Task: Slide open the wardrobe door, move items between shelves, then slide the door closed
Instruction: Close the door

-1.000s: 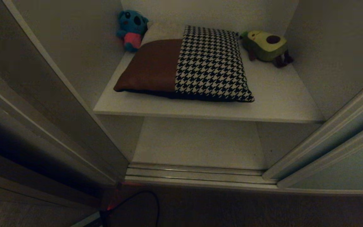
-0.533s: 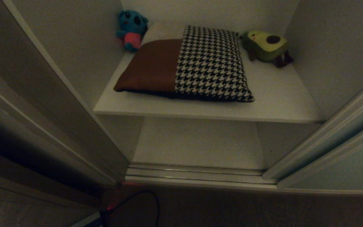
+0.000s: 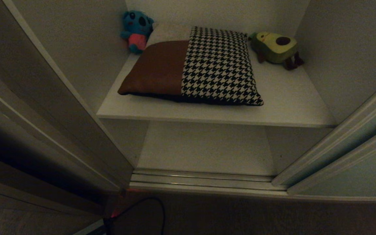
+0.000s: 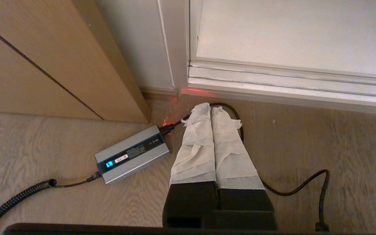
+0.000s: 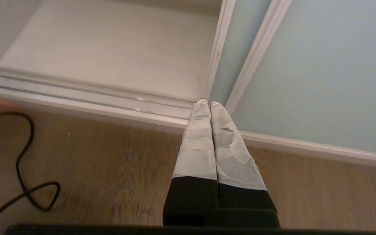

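Observation:
The sliding wardrobe door stands pushed to the right, leaving the wardrobe open. A houndstooth cushion with a brown section on its left lies flat on the upper shelf. The lower shelf below it is bare. Neither arm appears in the head view. My left gripper hangs shut and empty over the wood floor near the rails. Shut and empty too, my right gripper points at the door's left edge by the rail.
A blue plush toy sits at the upper shelf's back left and an avocado plush at its back right. A silver power brick and black cable lie on the floor beside a wooden panel.

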Robot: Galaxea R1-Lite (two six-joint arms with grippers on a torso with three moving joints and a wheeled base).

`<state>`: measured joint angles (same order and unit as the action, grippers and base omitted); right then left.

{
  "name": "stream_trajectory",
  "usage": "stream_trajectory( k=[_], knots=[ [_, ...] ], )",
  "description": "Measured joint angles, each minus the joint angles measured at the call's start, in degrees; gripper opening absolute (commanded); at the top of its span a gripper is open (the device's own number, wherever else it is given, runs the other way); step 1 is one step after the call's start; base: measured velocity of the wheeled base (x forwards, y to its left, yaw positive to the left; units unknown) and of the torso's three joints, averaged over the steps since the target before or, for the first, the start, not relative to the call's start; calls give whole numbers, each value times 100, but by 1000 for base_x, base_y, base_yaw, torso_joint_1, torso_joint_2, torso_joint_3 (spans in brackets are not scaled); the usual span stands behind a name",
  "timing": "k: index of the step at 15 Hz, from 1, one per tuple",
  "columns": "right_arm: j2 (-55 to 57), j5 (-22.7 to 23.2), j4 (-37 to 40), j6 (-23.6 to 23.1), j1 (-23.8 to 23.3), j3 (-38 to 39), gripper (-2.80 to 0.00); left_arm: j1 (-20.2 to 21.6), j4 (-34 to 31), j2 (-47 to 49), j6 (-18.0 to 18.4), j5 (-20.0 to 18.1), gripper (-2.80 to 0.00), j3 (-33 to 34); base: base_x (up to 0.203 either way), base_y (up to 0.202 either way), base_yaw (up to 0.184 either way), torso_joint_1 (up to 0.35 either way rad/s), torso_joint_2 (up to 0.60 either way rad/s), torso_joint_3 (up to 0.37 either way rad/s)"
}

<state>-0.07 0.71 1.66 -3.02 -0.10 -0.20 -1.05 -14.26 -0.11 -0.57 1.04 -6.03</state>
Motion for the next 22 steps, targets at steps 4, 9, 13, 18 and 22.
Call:
stream_trajectory(
  k=[4, 9, 13, 18, 22],
  knots=[
    [60, -24, 703, 210, 2, -385, -280, 0, 1, 0, 0, 0, -280, 0, 0, 0, 0, 0, 0, 0],
    [709, -191, 1896, 629, -1, -2404, -280, 0, 1, 0, 0, -1, -280, 0, 0, 0, 0, 0, 0, 0],
    [1676, -895, 3304, 525, 79, -3859, -280, 0, 1, 0, -2, 0, -280, 0, 0, 0, 0, 0, 0, 0],
    [2347, -1107, 3273, 563, -1, -4138, -280, 0, 1, 0, 0, -1, -280, 0, 0, 0, 0, 0, 0, 0],
    [2636, -1467, 3238, 561, -111, -4217, -280, 0, 2, 1, -1, -2, -280, 0, 0, 0, 0, 0, 0, 0]
  ],
)
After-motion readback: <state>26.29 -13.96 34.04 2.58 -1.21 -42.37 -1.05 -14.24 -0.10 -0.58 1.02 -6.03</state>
